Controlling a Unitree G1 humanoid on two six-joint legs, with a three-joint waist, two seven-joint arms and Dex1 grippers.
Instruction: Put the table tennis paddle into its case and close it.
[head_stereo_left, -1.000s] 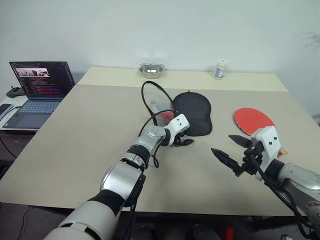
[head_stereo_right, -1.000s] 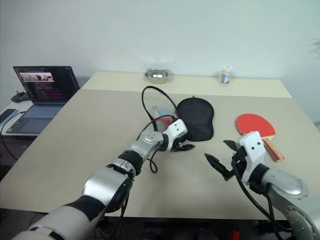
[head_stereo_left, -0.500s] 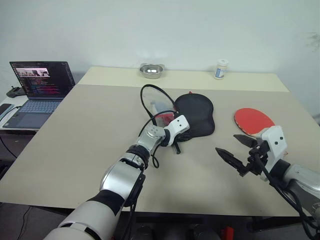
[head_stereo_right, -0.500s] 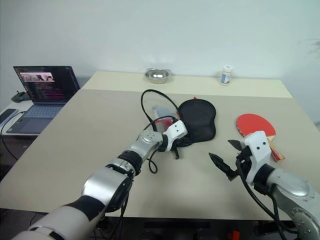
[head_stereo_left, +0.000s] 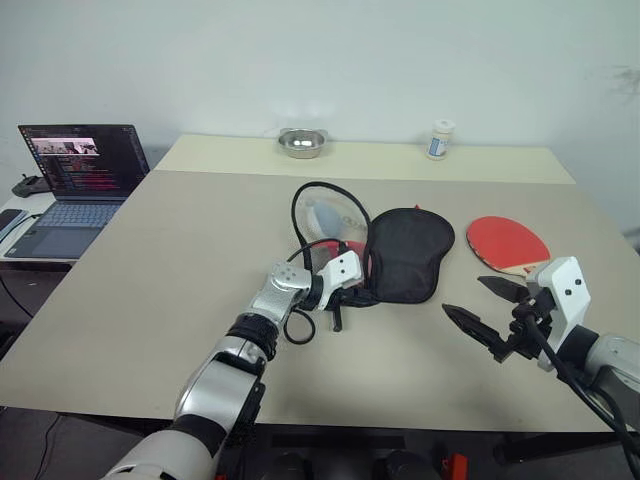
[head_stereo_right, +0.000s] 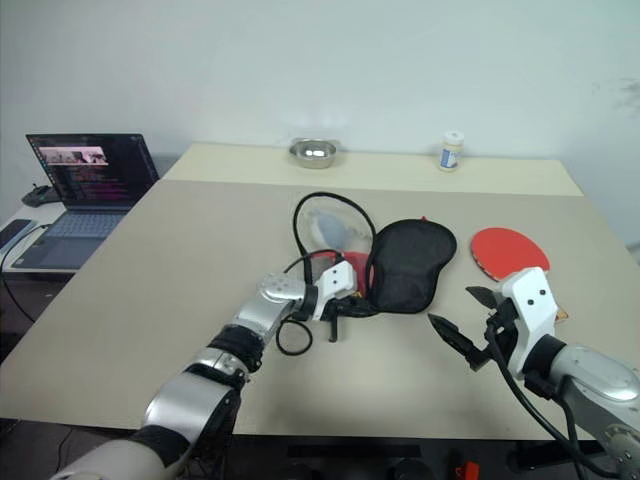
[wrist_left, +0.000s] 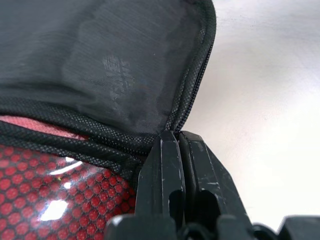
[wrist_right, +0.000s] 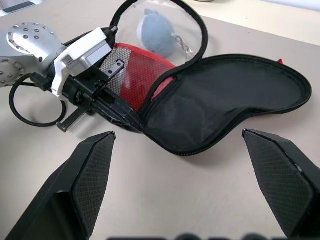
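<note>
Your left gripper (wrist_left: 180, 142) has its jaws pinched tight on the zip edge of the soft paddle-shaped case (head_stereo_left: 405, 255), at the narrow handle end where the black flap meets the red mesh side. The case lies open near the middle of the beige counter (head_stereo_left: 150, 260): its black flap is spread to the right, and the red side with its black mesh sits just beside your left gripper. A clear round pocket edged in black (head_stereo_left: 330, 212) stands up at the far left of the case, with a grey-blue ball-like item (wrist_right: 156, 30) inside it.

The table tennis paddle with the round red rubber face (head_stereo_left: 507, 242) lies flat on the counter to the right of the case, apart from it and outside it. Your right gripper (head_stereo_left: 487, 309) hovers at the near right, just in front of the paddle, its jaws spread wide and holding nothing.

At the far edge sit a small metal bowl (head_stereo_left: 302, 142) and a small white jar (head_stereo_left: 439, 139). An open laptop (head_stereo_left: 75, 180) rests on a lower surface to the left.
</note>
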